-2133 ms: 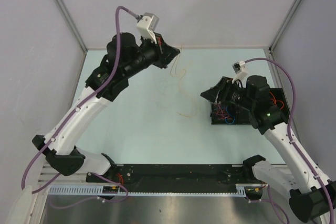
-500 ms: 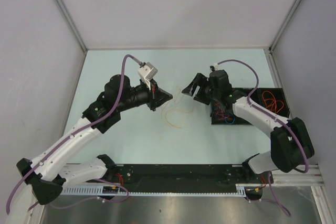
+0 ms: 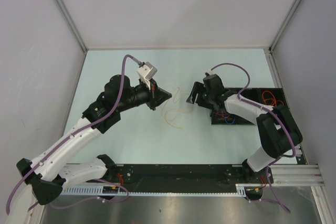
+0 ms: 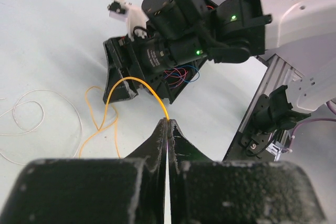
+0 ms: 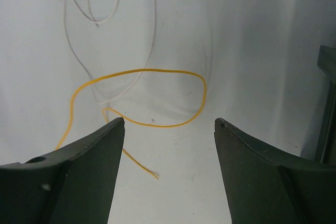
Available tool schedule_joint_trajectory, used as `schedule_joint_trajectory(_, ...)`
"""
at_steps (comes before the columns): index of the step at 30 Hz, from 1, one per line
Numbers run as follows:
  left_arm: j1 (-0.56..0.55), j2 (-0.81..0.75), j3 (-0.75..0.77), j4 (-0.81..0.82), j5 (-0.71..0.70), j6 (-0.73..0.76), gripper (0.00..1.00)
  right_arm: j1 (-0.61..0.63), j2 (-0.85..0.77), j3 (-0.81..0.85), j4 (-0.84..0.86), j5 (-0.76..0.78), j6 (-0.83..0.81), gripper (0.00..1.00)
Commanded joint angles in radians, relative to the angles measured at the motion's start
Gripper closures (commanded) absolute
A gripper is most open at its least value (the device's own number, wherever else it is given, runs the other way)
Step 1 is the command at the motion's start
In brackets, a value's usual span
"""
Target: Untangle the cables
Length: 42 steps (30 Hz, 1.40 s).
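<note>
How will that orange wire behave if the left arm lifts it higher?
Probably floppy: the orange wire arcs and curls away from the left fingers pinching it. Likely very light, being so thin. It crosses the white wire, so it might drag that along.

Orange cable (image 5: 157,70); whitish cable (image 5: 96,22)

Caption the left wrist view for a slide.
Left gripper pinches an orange wire that arcs down to the table, the right arm facing it.
</note>
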Motion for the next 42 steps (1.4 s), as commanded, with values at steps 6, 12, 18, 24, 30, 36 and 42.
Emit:
schedule_joint_trajectory(6, -0.004, -0.014, 0.003, 0.013, -0.027, 0.025, 0.99, 0.001, 0.122, 0.008, 0.069, 0.018, -0.064, 0.27)
schedule_joint_trajectory(12, -0.003, -0.003, 0.002, 0.014, -0.028, 0.028, 1.0, -0.008, 0.174, 0.056, 0.086, 0.025, -0.09, 0.27)
schedule_joint_trajectory(18, -0.001, 0.008, 0.002, 0.016, -0.033, 0.03, 1.0, -0.019, 0.246, 0.114, 0.103, 0.007, -0.11, 0.28)
schedule_joint_trajectory(24, -0.003, 0.026, -0.003, 0.017, -0.043, 0.035, 1.0, -0.025, 0.283, 0.151, 0.12, 0.004, -0.133, 0.42)
schedule_joint_trajectory(30, -0.001, 0.037, -0.006, 0.022, -0.05, 0.036, 1.0, -0.026, 0.284, 0.166, 0.12, -0.024, -0.139, 0.85)
schedule_joint_trajectory(36, -0.001, 0.061, -0.012, 0.029, -0.059, 0.033, 1.0, -0.022, 0.215, 0.172, 0.071, -0.033, -0.13, 1.0)
schedule_joint_trajectory(42, -0.004, 0.123, 0.02, 0.111, 0.033, -0.048, 1.0, -0.049, -0.039, 0.203, -0.067, -0.016, -0.119, 1.0)
